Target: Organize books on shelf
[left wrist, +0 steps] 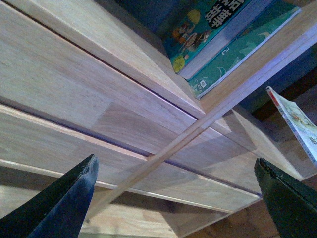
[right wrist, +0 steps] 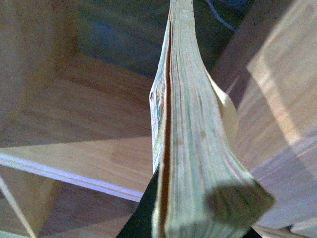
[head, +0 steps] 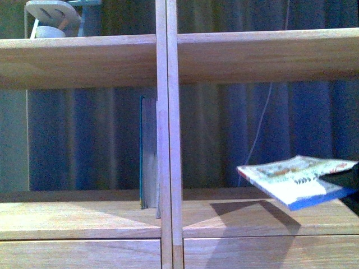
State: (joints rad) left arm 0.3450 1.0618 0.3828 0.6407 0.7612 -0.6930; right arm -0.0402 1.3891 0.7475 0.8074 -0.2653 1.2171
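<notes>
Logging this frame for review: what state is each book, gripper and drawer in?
paperback: held in air, tilted, above the right shelf board.
teal books: upright against the divider, left compartment.
right gripper: shut on paperback.
left gripper: open, empty.
drawer fronts: shut.

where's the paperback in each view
Front: paperback lower right, nearly flat above the right compartment's board.
Left wrist: paperback at the right edge.
Right wrist: paperback centre, page edges facing camera.
Shared: shelf's centre upright, front and left wrist.

Front and wrist cameras closely share the shelf.
</notes>
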